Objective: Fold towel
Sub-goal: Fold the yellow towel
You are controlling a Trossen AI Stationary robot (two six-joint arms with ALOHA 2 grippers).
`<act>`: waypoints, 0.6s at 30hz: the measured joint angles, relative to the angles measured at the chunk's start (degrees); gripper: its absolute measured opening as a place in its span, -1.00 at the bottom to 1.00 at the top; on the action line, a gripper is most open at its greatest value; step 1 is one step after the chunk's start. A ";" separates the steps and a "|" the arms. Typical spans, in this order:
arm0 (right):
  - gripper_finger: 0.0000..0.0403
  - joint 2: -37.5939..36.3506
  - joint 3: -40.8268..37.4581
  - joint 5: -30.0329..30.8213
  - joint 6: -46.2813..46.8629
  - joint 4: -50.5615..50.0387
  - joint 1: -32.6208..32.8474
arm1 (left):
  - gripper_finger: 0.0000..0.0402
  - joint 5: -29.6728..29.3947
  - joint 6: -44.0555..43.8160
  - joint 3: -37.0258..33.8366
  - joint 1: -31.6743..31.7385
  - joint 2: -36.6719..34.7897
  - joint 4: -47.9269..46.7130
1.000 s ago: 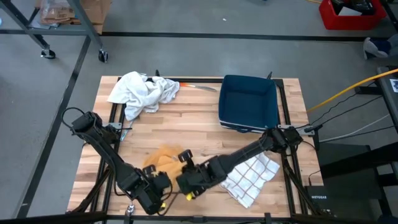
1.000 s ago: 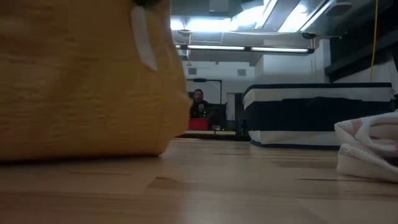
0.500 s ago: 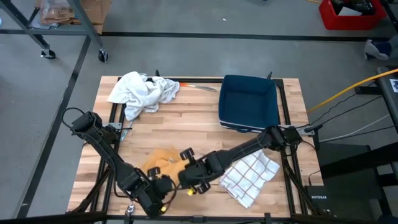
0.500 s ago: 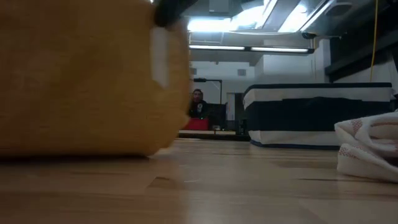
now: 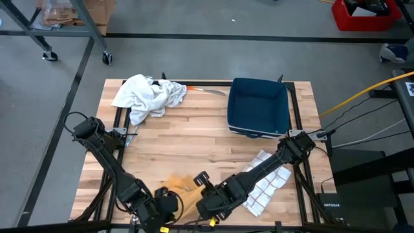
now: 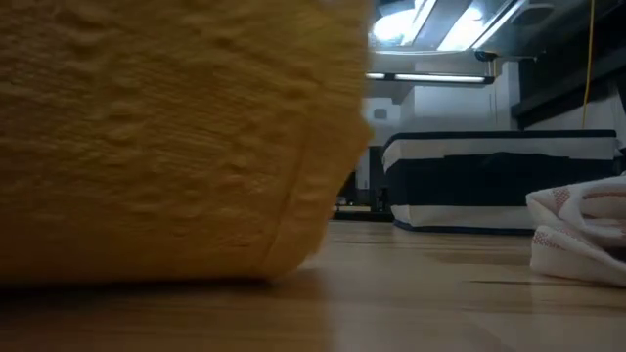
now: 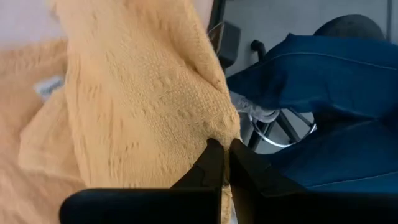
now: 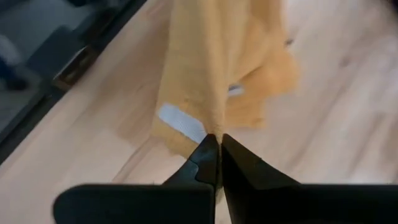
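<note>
1. Pinching the towel, the left gripper and right gripper are each clamped on an edge.
2. It hangs above the table's near edge, between both grippers.
3. Its long axis cannot be told.

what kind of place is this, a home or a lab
Most likely a robotics lab or workshop: a butcher-block wooden table on a black metal frame, bare grey concrete floor, and long ceiling strip lights.
</note>
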 joint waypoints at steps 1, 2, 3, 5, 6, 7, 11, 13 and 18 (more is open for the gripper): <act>-0.92 0.00 0.18 0.65 0.02 0.82 -0.31 | -0.99 -0.09 -1.07 0.00 -0.28 0.00 -0.59; -0.92 0.00 0.18 0.84 0.02 1.91 -0.85 | -0.99 -0.34 -2.19 0.00 -0.60 0.00 -1.15; -0.92 0.00 0.18 0.62 0.02 3.17 -1.49 | -0.99 -0.91 -3.34 0.00 -1.01 0.00 -1.54; -0.92 0.00 -0.24 -1.00 0.02 5.82 -3.05 | -0.99 -2.16 -6.15 0.00 -1.74 0.00 -2.83; -0.92 0.00 -0.76 -2.12 0.04 7.44 -3.86 | -0.99 -2.58 -7.35 0.00 -2.12 0.00 -3.64; -0.92 0.00 -1.28 -3.25 0.05 8.63 -4.68 | -0.99 -2.97 -8.68 0.00 -2.56 0.00 -4.86; -0.92 0.02 -3.46 -6.02 0.25 12.51 -7.65 | -0.99 -4.74 -16.00 0.00 -4.26 0.00 -12.75; -0.92 0.02 -4.90 -7.34 0.23 14.66 -8.80 | -0.97 -4.99 -19.95 -0.03 -4.97 0.00 -17.09; -0.92 0.07 -9.08 -8.83 0.23 19.49 -10.94 | -0.95 -5.09 -27.04 -2.16 -5.91 0.00 -23.01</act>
